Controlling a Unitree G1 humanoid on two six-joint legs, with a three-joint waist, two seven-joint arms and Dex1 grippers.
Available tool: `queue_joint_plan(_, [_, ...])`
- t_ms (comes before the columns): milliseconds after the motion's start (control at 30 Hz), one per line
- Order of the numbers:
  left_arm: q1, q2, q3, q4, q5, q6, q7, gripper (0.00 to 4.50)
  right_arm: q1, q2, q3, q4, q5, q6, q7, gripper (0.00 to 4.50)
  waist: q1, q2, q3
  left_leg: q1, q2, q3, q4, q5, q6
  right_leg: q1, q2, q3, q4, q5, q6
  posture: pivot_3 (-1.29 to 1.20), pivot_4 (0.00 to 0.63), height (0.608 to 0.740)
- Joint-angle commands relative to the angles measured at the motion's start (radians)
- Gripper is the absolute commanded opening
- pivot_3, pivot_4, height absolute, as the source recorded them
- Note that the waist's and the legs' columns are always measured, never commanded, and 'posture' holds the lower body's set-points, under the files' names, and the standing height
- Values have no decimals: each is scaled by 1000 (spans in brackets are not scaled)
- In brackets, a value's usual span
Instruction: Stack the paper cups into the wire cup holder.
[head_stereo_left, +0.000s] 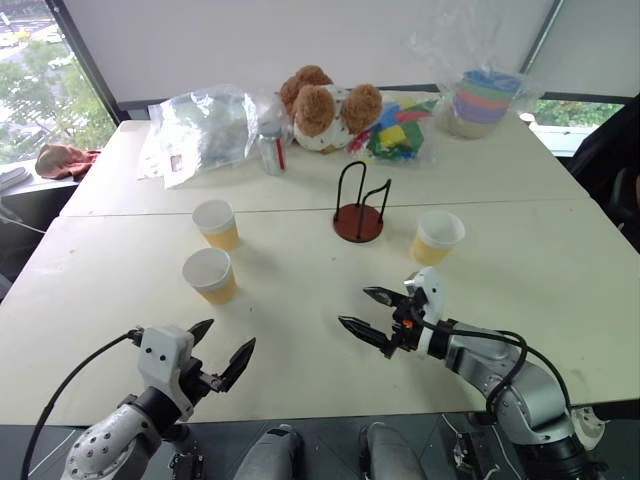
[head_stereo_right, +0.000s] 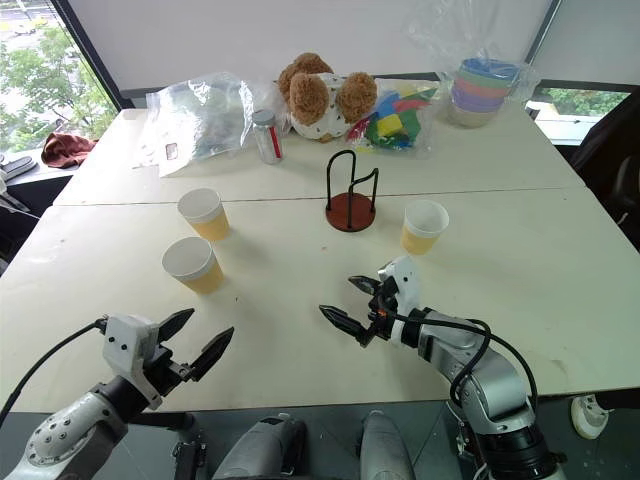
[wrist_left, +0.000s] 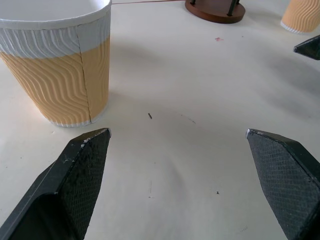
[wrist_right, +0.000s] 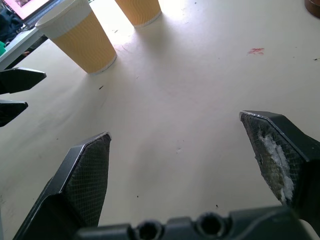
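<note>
Paper cups (head_stereo_left: 214, 223) flank holder (head_stereo_left: 359, 205)

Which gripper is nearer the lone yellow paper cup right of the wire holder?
Right. The right gripper hangs open just in front of that yellow paper cup; the left gripper, also open, sits far across the table.

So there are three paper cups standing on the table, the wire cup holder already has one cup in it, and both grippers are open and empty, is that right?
Not quite. The wire cup holder is empty, as the left eye view shows. All three paper cups stand on the table apart from it. The left gripper and right gripper are indeed open and empty.
</note>
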Motion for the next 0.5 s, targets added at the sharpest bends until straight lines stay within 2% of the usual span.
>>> queue_joint_plan(33, [7, 4, 2, -27, -5, -2, -4, 4465, -13, 1, -7, -17, 1, -22, 4, 4500, 0, 0, 0, 0, 0, 0, 0, 0, 0, 0, 0, 0, 0, 0, 0, 0, 150, 740])
queue_joint_plan(433, [-69, 6, 15, -54, -77, 46, 12, 4465, -48, 14, -20, -24, 1, -27, -10, 4500, 0, 0, 0, 0, 0, 0, 0, 0, 0, 0, 0, 0, 0, 0, 0, 0, 150, 740])
queue_joint_plan(500, [-119, 18, 42, -79, -165, 103, 27, 4465, -78, 16, -19, -34, 11, -5, -16, 4500, 1, 0, 0, 0, 0, 0, 0, 0, 0, 0, 0, 0, 0, 0, 0, 0, 150, 740])
